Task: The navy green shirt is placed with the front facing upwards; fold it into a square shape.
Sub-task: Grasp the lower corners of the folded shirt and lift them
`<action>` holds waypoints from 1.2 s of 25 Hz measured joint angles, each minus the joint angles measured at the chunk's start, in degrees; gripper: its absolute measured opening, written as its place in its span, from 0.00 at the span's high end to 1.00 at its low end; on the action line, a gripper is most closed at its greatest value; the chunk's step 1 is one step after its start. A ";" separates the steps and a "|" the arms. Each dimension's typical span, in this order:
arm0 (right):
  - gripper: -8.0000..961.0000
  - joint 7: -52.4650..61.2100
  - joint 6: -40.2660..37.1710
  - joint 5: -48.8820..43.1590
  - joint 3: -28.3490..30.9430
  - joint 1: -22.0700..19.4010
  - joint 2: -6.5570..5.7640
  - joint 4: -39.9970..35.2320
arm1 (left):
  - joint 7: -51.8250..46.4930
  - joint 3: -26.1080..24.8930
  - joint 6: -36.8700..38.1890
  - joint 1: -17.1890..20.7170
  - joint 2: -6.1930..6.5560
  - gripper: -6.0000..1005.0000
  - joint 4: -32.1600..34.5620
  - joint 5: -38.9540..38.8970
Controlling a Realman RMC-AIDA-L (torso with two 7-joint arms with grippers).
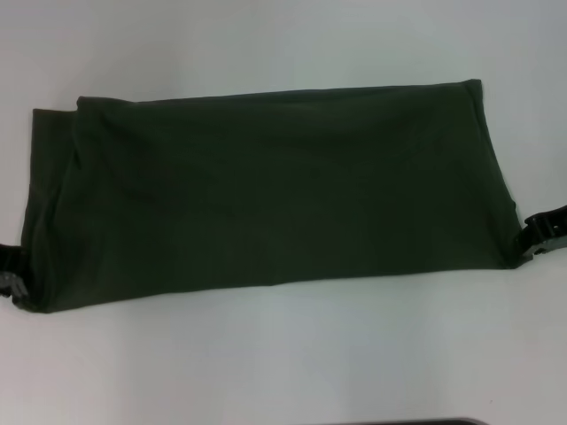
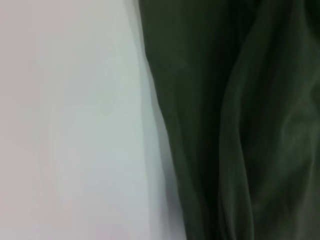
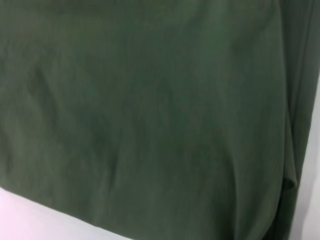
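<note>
The navy green shirt (image 1: pixel 266 195) lies on the white table (image 1: pixel 283 354) as a long, flat, dark olive band running left to right. Its chest print and neck are hidden. My left gripper (image 1: pixel 9 276) sits at the band's near left corner, mostly out of the head view and touching the cloth. My right gripper (image 1: pixel 539 237) sits at the near right corner, against the cloth edge. The left wrist view shows the shirt's wrinkled edge (image 2: pixel 235 130) beside bare table. The right wrist view is filled by smooth shirt cloth (image 3: pixel 150 110).
White table surface (image 1: pixel 283 44) surrounds the shirt on the far and near sides. A dark edge (image 1: pixel 399 421) shows at the very bottom of the head view.
</note>
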 joint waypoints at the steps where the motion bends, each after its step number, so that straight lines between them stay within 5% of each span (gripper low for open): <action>1: 0.98 0.01 -0.40 -0.02 0.00 -0.15 0.06 -0.26 | -0.01 0.21 0.09 0.13 -0.01 0.99 0.00 0.00; 30: 0.98 0.29 -4.56 -0.65 1.55 -2.24 0.11 -4.27 | -1.48 2.03 2.35 0.87 -0.41 0.99 2.12 -0.01</action>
